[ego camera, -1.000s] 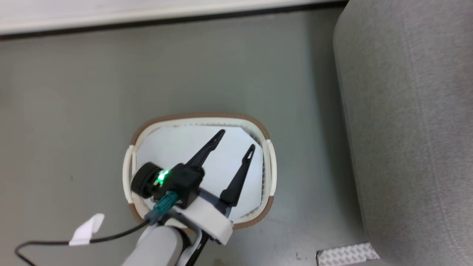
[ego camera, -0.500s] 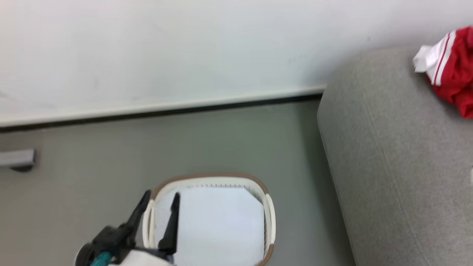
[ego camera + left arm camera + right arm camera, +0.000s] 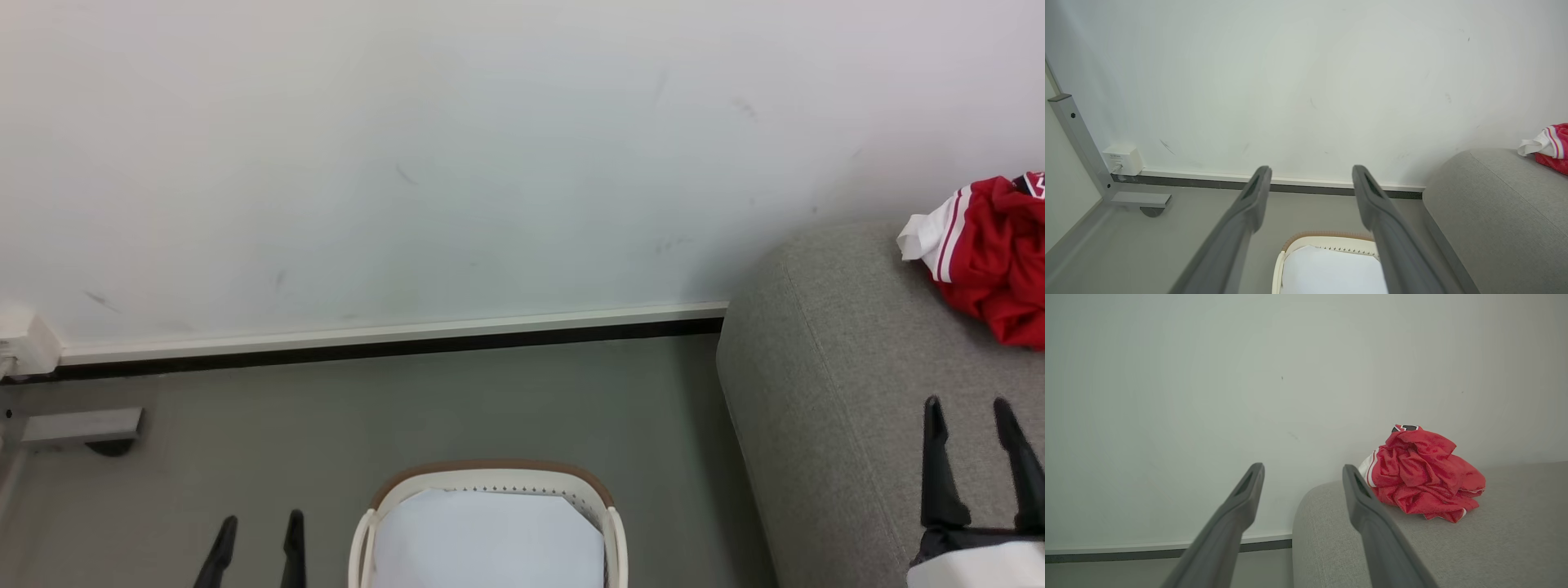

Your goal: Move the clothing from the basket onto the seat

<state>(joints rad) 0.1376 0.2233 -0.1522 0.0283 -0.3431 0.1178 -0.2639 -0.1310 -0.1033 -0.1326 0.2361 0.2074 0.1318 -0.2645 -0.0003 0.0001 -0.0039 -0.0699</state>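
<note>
Two grippers, both empty w/ fingers spread apart: the left gripper is raised, just beside the basket, and the right gripper is over the seat.

The clothing, a crumpled red bundle w/ white stripes, lies on the seat top close to the wall, apart from the right fingers. The visible part of the basket holds a flat pale sheet. Its near part is cut off, so I can't tell if a garment is left there. Task prob. done or nearly so.

Risks:
- The bundle sits near the seat's rounded end, so a brush from the right arm could slide it off onto the floor.
- A left-arm swing inward could clip the basket rim & shove or tip it.
- Reaching in again could grab the sheet by mistake.
</note>
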